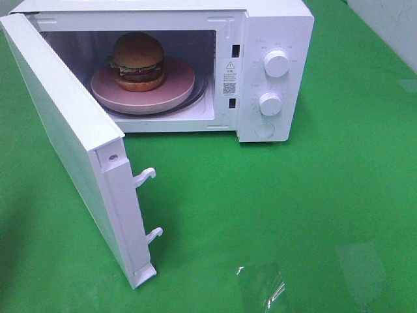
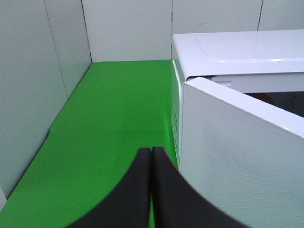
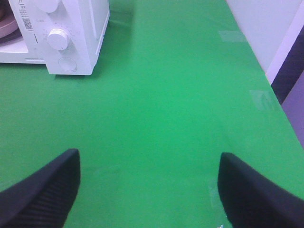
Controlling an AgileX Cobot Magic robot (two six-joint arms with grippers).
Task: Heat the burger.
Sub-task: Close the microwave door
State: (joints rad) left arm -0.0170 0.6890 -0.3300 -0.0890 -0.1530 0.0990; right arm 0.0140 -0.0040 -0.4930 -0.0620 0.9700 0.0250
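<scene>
The microwave [image 1: 273, 39] stands at 12 o'clock on the green mat [image 1: 293, 208], its door [image 1: 65, 130] swung wide toward 8 o'clock. The burger [image 1: 137, 62] sits inside the cavity on a pink plate [image 1: 166, 98], toward the plate's 12 o'clock side.

A label [image 1: 229, 78] on the frame strip between cavity and panel carries a warning triangle, lines of print and a QR code; the print is too small to read. Faint marks ring the two knobs [image 1: 276, 64], also unreadable. Below them, at the panel's 6 o'clock, is a round button [image 1: 263, 130]. Two white hooks [image 1: 144, 176] stick out of the door's edge.

Only the high view shows the burger, the hooks and the cavity whole. It also shows a clear, shiny patch [image 1: 260, 287] on the mat at 6 o'clock.

The left wrist view gives the microwave's top and the door's outer face with its dotted mesh, plus grey wall panels behind the mat. The left gripper [image 2: 151, 180] is closed, its black fingers [image 2: 133, 190] pressed together with nothing between them, just beside the door's outer face.

The right wrist view shows the panel's lower part, the label, a sliver of plate and the mat's far edge. The right gripper [image 3: 149, 190] is wide open and empty over bare mat, well apart from the microwave.
</scene>
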